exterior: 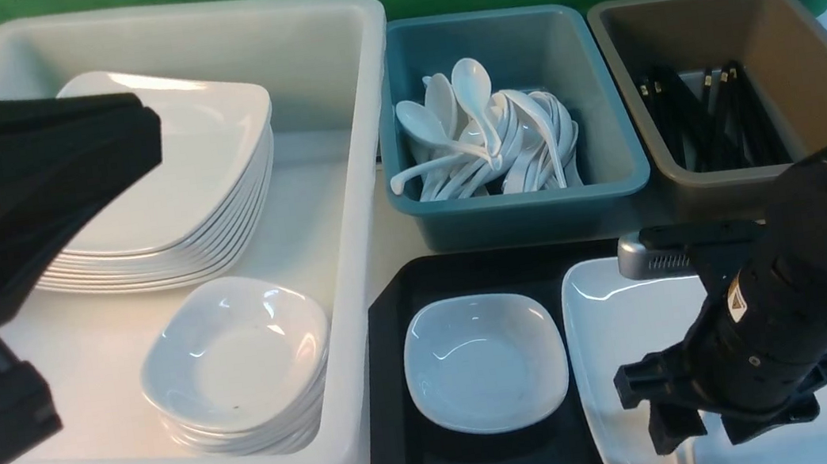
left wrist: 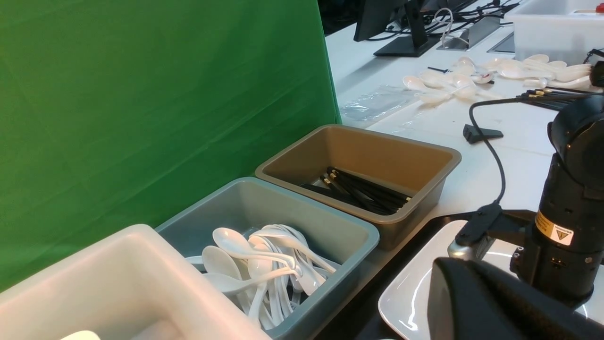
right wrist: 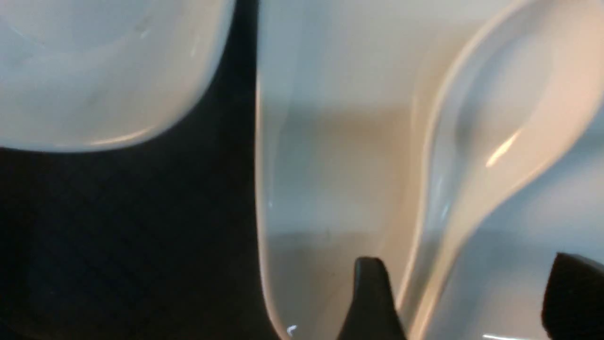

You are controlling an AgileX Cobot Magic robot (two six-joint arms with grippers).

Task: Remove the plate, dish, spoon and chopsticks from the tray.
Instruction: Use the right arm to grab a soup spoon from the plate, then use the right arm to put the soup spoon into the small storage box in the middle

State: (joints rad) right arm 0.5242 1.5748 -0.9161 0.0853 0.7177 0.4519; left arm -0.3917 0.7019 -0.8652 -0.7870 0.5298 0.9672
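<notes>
Your right gripper (right wrist: pixel 467 264) stands wide open just over the plate (right wrist: pixel 330 165), one finger on each side of the spoon (right wrist: pixel 495 141) handle. The spoon lies on the plate, which sits on the tray (right wrist: pixel 118 236) beside the dish (right wrist: pixel 94 71). Your left gripper (left wrist: pixel 472 302) is closed.

Tray (exterior: pixel 395 426) at front right: dish (exterior: pixel 485 361) on its left part, plate (exterior: pixel 610 326) just right of it with spoon (right wrist: pixel 500 137) lying in it; behind tray, spoon bin (exterior: pixel 538 207) left of chopstick bin (exterior: pixel 777 16); tub (exterior: pixel 363 151) leftmost, stacked plates (exterior: pixel 190 173) behind stacked dishes (exterior: pixel 234 359) inside.
</notes>
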